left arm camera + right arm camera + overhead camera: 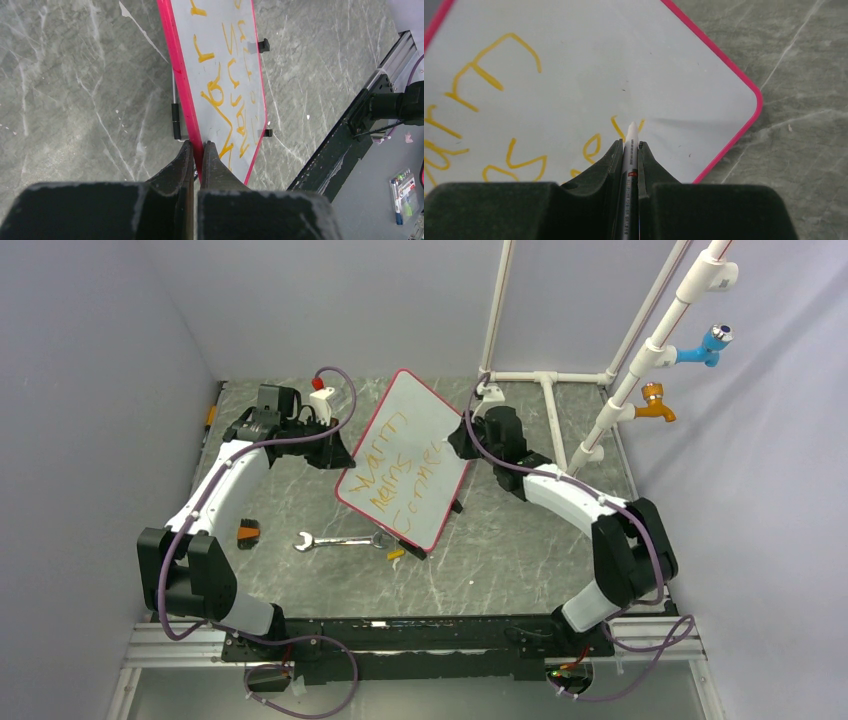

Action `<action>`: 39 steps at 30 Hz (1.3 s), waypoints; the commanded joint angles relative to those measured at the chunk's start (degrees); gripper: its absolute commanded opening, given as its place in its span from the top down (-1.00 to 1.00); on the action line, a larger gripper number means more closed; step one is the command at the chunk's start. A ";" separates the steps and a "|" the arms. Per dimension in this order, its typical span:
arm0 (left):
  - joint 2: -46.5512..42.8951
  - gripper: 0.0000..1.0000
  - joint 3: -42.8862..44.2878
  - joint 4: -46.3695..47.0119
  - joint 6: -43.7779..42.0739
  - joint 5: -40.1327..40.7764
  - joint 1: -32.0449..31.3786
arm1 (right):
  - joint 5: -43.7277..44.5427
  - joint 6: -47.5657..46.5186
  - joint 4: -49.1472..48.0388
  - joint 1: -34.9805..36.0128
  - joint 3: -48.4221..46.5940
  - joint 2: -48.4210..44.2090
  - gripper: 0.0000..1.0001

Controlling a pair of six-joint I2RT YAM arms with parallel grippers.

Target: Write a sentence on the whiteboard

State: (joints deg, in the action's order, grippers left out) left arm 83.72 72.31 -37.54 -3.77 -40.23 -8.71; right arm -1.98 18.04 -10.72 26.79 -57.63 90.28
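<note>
Right end effector (pixel 630 146) clamped on marker (pixel 631 131), tip at whiteboard (pixel 634 60) just ahead | left end effector (pixel 198 147) clamped on its red rim, board tilted | three rows of yellow lettering (pixel 486 77) written; sentence judged near finish

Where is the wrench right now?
In the top view, the wrench lies on the table, left of centre, just on the near side of the whiteboard.
</note>
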 commanded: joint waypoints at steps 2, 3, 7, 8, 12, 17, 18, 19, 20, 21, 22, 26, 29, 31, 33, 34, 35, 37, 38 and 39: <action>-2.86 1.00 0.24 2.37 -2.60 -2.52 -0.43 | 0.37 -1.59 -0.75 -0.08 -0.55 -5.67 1.00; -2.94 1.00 0.20 2.38 -2.72 -2.43 -0.43 | 0.44 -1.68 -0.57 -0.19 -0.94 -5.50 1.00; -2.83 1.00 0.21 2.31 -2.66 -2.40 -0.43 | -0.10 -1.44 -0.77 -0.40 -2.37 -3.62 1.00; -2.86 1.00 0.20 2.34 -2.68 -2.41 -0.43 | -0.25 -1.37 -0.95 -0.43 -2.62 -3.17 1.00; -2.84 1.00 0.21 2.30 -2.70 -2.55 -0.43 | -1.12 -1.02 -1.57 -0.45 -3.42 -1.25 1.00; -2.74 1.00 0.20 2.24 -2.71 -2.48 -0.43 | -1.77 -0.61 -2.22 -0.51 -4.26 0.67 1.00; -2.77 1.00 0.20 2.24 -2.71 -2.53 -0.43 | -2.04 -0.47 -2.40 -0.44 -4.46 0.98 1.00; -2.78 1.00 0.26 2.24 -2.76 -2.49 -0.43 | -2.28 -0.32 -2.50 -0.54 -4.61 1.43 1.00; -2.69 1.00 0.24 2.21 -2.74 -2.47 -0.43 | -2.44 -0.13 -2.59 -0.44 -4.82 1.79 1.00; -2.74 1.00 0.20 2.20 -2.73 -2.45 -0.43 | -2.56 -0.05 -2.75 -0.50 -4.99 2.12 1.00; -2.72 1.00 0.24 2.21 -2.73 -2.41 -0.42 | -2.57 -0.03 -2.85 -0.58 -5.10 2.44 1.00; -2.69 1.00 0.23 2.06 -2.80 -2.37 -0.43 | -2.38 -0.17 -2.89 -0.49 -5.96 3.66 1.00; -2.68 1.00 0.28 2.11 -2.78 -2.45 -0.43 | -2.10 -0.29 -2.73 -0.84 -6.62 4.42 1.00; -2.73 1.00 0.33 2.18 -2.83 -2.38 -0.43 | -2.11 -0.28 -2.77 -1.03 -7.23 5.18 1.00; -2.64 1.00 0.28 2.16 -2.87 -2.35 -0.43 | -2.07 -0.38 -2.57 -1.22 -8.04 5.99 1.00; -2.63 1.00 0.28 2.09 -2.87 -2.37 -0.43 | -2.06 -0.38 -2.49 -1.35 -8.55 6.35 1.00; -2.60 1.00 0.28 2.06 -2.89 -2.41 -0.43 | -2.09 -0.31 -2.40 -1.47 -9.02 6.72 1.00; -2.47 1.00 0.28 2.06 -2.87 -2.36 -0.43 | -2.20 -0.16 -2.17 -1.61 -10.00 7.26 1.00; -2.43 1.00 0.28 2.10 -2.84 -2.39 -0.42 | -2.22 -0.07 -2.07 -1.64 -10.45 7.44 1.00; -2.42 1.00 0.28 2.12 -2.89 -2.37 -0.43 | -2.17 -0.02 -1.95 -1.65 -10.78 7.57 1.00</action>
State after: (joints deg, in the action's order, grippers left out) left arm 83.72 72.31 -37.71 -3.79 -40.18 -8.71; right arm -3.62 17.56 -10.76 25.41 -65.04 96.92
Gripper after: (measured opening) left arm 0.047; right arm 0.133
